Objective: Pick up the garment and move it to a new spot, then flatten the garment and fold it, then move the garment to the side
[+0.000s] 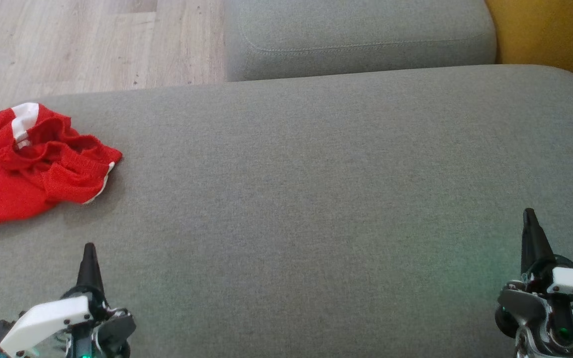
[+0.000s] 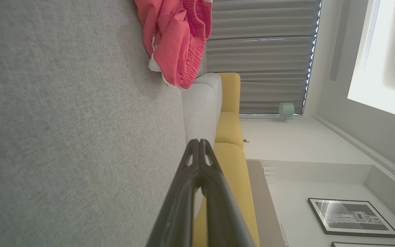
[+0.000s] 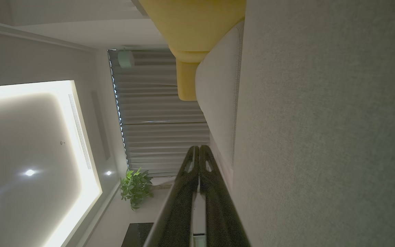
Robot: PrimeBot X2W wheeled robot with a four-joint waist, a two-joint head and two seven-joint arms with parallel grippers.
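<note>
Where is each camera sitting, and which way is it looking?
Head view: on the robot's head, looking down at the grey sofa seat and red shorts; left hand and right hand, both shut, at the bottom.
Left wrist view: on the left wrist, tipped sideways, looking along the left hand to the shorts, yellow sofa and curtains.
Right wrist view: on the right wrist, tipped sideways, looking along the right hand to curtains and a plant.
Shared: both wrist views show the curtains.
</note>
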